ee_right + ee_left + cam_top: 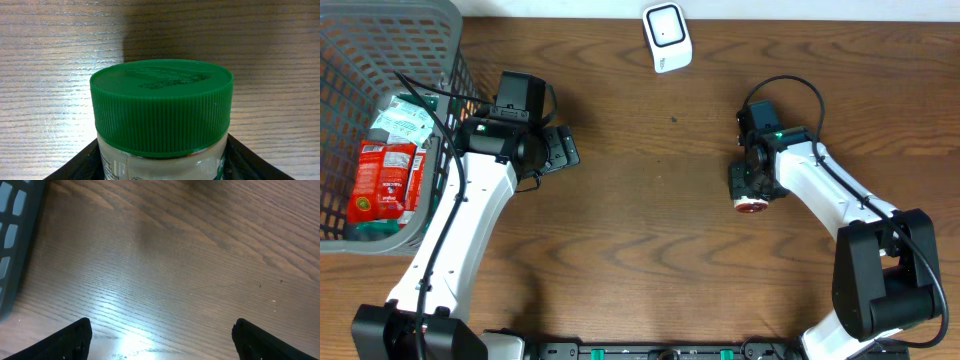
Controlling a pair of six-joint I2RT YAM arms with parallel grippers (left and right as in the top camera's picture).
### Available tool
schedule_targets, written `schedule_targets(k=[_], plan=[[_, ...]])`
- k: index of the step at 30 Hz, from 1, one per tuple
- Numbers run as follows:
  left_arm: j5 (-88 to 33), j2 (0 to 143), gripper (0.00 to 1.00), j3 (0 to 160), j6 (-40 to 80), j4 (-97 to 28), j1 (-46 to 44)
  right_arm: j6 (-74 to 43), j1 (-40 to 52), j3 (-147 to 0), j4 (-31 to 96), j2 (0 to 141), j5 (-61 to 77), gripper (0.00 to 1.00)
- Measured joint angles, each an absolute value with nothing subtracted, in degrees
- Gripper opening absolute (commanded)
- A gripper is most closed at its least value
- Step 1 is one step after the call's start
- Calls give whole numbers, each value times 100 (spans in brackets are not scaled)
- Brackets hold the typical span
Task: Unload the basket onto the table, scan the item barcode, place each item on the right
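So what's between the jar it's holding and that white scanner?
Nothing, just bare wooden table between the jar and the scanner; the overhead view shows it.

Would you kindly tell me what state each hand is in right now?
Left hand: open, empty.
Right hand: closed on the green-lidded jar.

Wood-grain table with sheen, ribbed green plastic lid on translucent jar, matt grey plastic basket

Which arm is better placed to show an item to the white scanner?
Right: the right tool grips the green-lidded jar; the left tool hangs open and empty beside the basket.
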State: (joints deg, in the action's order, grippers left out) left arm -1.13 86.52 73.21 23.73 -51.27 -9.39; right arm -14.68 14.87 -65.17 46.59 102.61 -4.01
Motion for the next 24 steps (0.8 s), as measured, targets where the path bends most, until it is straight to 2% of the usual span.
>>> schedule_targets(k=[3,24], plan=[[-113,8652,90,7321,2373,-5127,-939,-1468,1485,-6517,4659,10261,-399,27],[-113,8652,90,7321,2373,-5127,-939,-1273,998,-6493,4582,10256,655,25]])
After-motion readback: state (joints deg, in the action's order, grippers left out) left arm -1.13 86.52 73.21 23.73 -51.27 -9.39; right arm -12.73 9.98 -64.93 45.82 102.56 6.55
